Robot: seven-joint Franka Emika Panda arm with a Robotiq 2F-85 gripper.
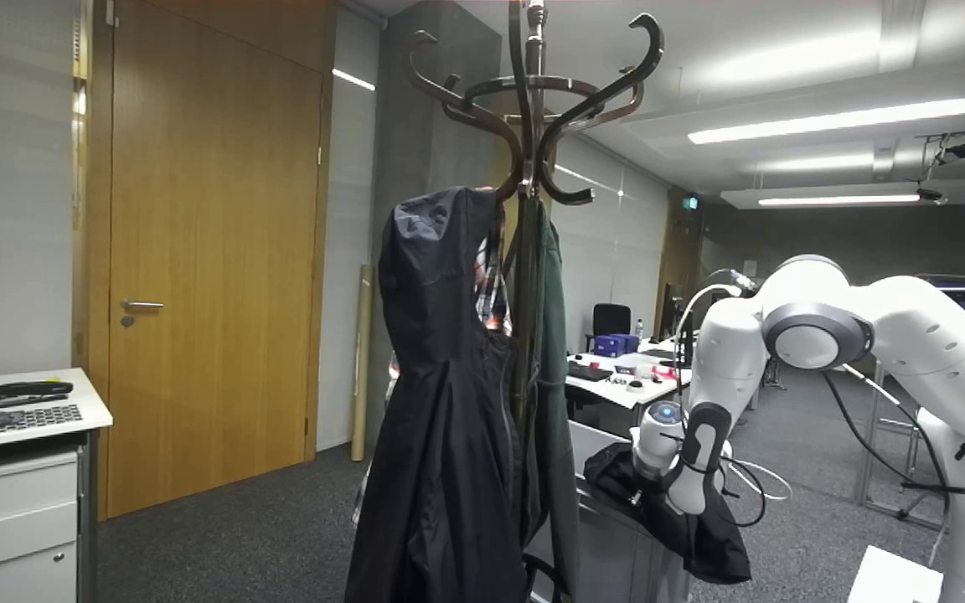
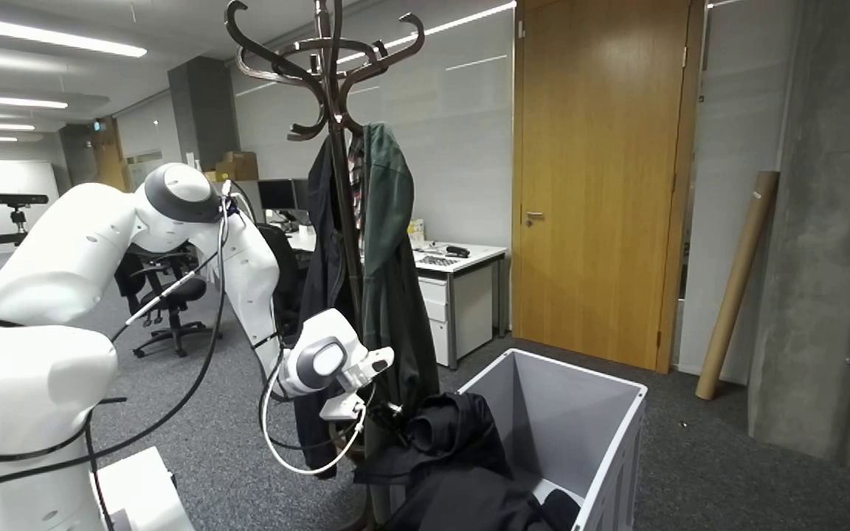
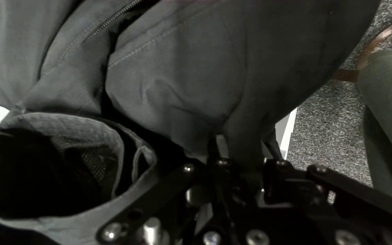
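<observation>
Black jacket [image 2: 469, 439] drapes over the grey bin [image 2: 565, 413], likely propped by its rim, and the gripper [image 3: 246, 149] clamps a fold.

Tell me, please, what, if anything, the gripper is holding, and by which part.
The gripper appears to pinch the black garment by a fold beside its round opening; how firmly cannot be told.
</observation>
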